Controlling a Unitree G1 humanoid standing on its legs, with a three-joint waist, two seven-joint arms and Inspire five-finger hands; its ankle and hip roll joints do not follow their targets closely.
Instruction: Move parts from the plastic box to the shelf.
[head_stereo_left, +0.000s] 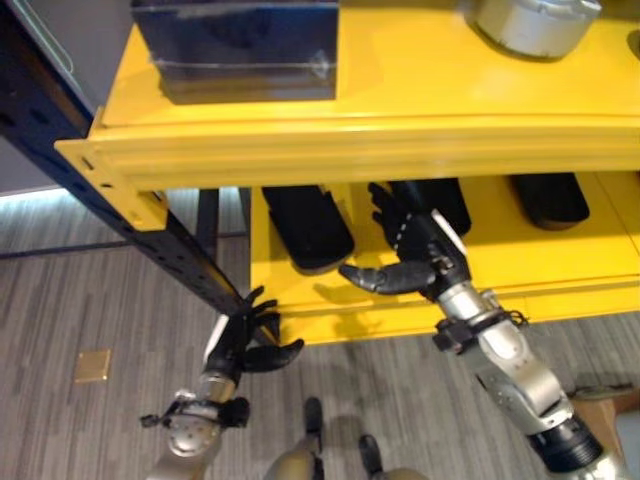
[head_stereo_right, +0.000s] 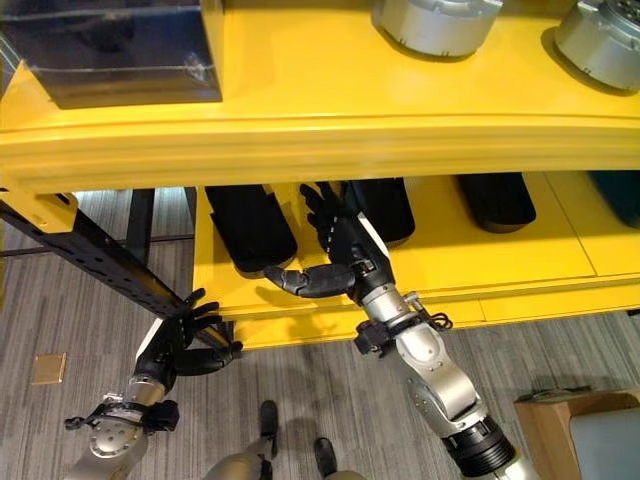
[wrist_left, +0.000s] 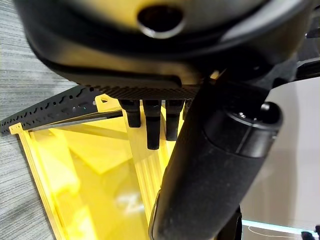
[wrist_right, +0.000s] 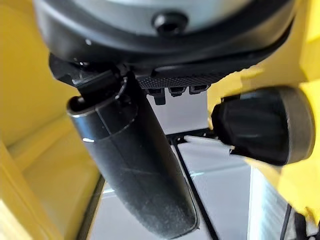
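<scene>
A dark plastic box (head_stereo_left: 235, 45) stands on the top level of the yellow shelf (head_stereo_left: 400, 140), at the left. Silver round parts (head_stereo_right: 435, 22) sit to its right. Several black oblong parts (head_stereo_left: 308, 228) lie on the lower level. My right hand (head_stereo_left: 415, 255) reaches into the lower level between two of them, fingers straight, thumb stuck out, holding nothing. In the right wrist view a black part (wrist_right: 265, 125) lies close beside the thumb (wrist_right: 135, 165). My left hand (head_stereo_left: 245, 335) hangs low by the shelf's front corner, open and empty, its fingers (wrist_left: 152, 125) relaxed.
A dark perforated upright post (head_stereo_left: 170, 240) slants down past the left hand. The top level's yellow front beam overhangs the lower level. A cardboard box (head_stereo_right: 580, 430) stands on the floor at the right. A small brass plate (head_stereo_left: 93, 365) is set in the floor.
</scene>
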